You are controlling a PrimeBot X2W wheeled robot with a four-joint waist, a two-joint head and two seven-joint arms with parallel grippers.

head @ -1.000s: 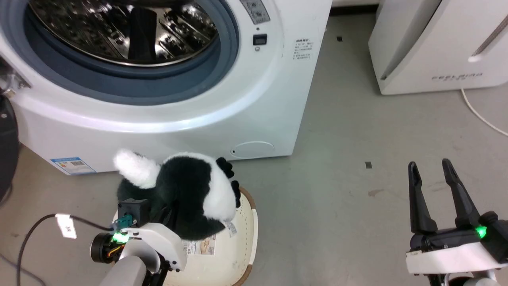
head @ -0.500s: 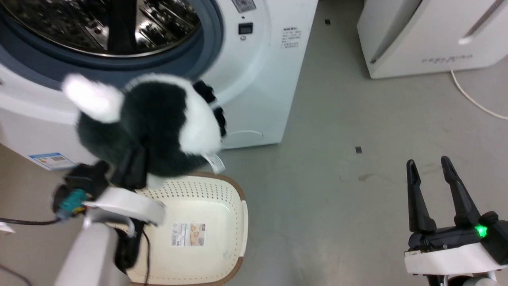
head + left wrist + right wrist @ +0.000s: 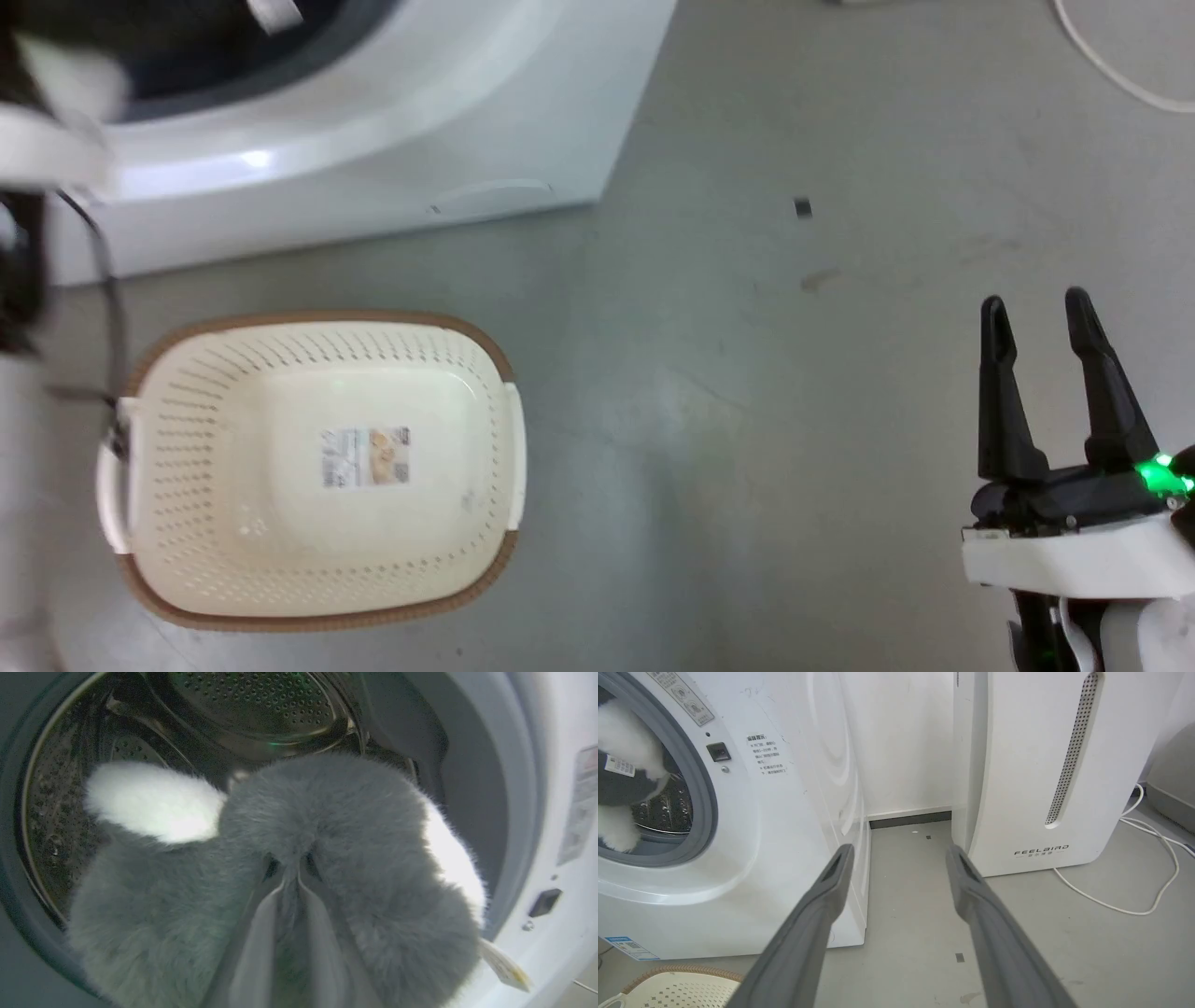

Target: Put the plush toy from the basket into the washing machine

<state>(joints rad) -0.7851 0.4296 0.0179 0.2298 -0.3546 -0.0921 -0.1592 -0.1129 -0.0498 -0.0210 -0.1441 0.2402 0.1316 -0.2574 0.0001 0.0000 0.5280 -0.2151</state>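
At the mouth of the washing machine (image 3: 784, 835), with left end effector (image 3: 290, 868) clenched on plush toy (image 3: 355, 821), could flop out if dropped short.

The plush toy (image 3: 327, 826), fluffy black with white patches and a white tuft, sits at the porthole mouth of the washing machine (image 3: 784, 835). I hold it pinched between the closed fingers of my left gripper (image 3: 290, 868). The basket (image 3: 187, 448), cream, perforated and brown-rimmed, stands upright on the floor near the machine's front, its paper label showing.
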